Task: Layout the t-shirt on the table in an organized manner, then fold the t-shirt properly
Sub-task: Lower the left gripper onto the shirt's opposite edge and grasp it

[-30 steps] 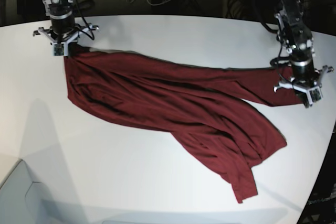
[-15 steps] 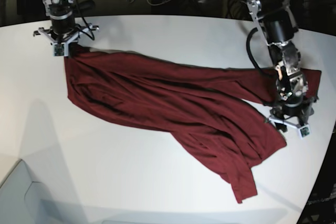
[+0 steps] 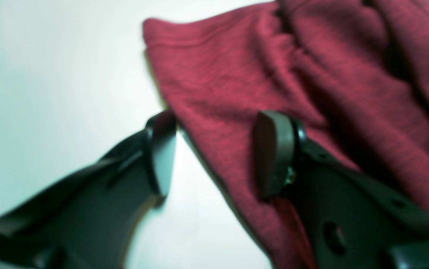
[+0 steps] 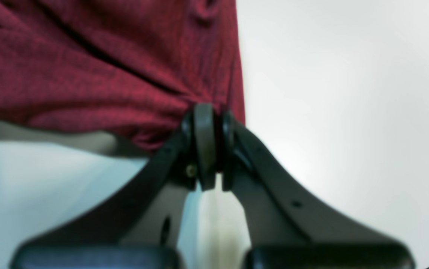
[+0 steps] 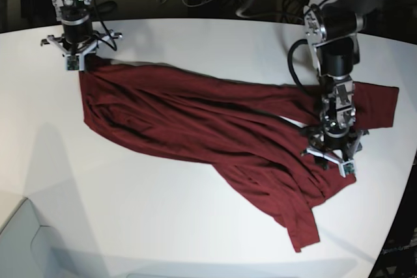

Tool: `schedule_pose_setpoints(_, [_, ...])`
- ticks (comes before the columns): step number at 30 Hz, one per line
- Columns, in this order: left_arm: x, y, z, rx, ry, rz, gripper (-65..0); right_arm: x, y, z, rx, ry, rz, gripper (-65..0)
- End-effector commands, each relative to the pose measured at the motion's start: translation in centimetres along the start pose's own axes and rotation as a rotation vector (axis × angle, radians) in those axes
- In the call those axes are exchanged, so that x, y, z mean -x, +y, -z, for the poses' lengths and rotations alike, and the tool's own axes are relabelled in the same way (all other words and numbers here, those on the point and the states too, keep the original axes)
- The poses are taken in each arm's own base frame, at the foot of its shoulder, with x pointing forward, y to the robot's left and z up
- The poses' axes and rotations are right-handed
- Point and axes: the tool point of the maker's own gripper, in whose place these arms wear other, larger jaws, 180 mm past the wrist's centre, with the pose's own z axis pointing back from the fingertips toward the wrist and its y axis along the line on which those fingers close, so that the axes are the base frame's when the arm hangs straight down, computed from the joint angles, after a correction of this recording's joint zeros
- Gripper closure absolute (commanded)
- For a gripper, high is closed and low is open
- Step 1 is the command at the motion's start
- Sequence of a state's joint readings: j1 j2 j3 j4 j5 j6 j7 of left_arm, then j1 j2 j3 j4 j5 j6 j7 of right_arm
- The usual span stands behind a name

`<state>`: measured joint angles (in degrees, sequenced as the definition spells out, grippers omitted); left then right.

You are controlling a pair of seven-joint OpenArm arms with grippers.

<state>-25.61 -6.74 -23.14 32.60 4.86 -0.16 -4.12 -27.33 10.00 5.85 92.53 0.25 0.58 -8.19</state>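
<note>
Base view: wrinkled maroon cloth t-shirt (image 5: 215, 135) lies twisted across the smooth white table (image 5: 130, 213), unfolded.
Nearest, the left gripper (image 5: 331, 159) hovers with jaws half open over a lower edge, holding nothing. Farther back, the right gripper (image 5: 78, 56) pinches a far corner. Spreading looks unfinished; every fold remains.

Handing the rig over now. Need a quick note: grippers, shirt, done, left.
Right gripper: shut on a far corner of the t-shirt.
Left gripper: open, holding nothing, low over a shirt edge with one finger above cloth, the other above the bare table.
Shirt: stretched diagonally, wrinkled and bunched.
Done: nothing laid flat yet.
Left: grab that edge, spread the shirt, fold.
</note>
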Motion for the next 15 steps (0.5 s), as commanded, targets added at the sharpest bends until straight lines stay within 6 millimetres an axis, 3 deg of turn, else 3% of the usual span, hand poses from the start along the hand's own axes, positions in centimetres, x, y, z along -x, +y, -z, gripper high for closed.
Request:
schedule_pose_setpoints(1, [-1.7, 0.2, 0.4, -0.008, -0.045, 0.000, -32.9, -0.9, -0.5, -0.1, 0.008, -0.034, -0.013, 0.0])
schedule_pose_setpoints(4, [-1.4, 0.2, 0.3, -0.007, -0.050, 0.000, -27.8, -1.0, -0.5, 0.0, 0.008, -0.037, -0.013, 0.0])
schedule_pose_setpoints(9, [-1.3, 0.2, 0.2, -0.008, -0.051, 0.000, -0.3, -0.8, -0.5, 0.4, 0.010, -0.030, -0.011, 0.0])
schedule_pose_setpoints(13, [-0.2, 0.5, -0.2, -0.010, -0.035, 0.007, -2.8, -0.4, -1.3, 1.3, 0.019, -0.015, -0.026, 0.0])
schedule_pose_setpoints(15, [-0.5, 0.9, -0.3, -0.015, -0.046, 0.013, -0.9, 0.0, -1.4, 1.6, 0.022, -0.004, -0.024, 0.0])
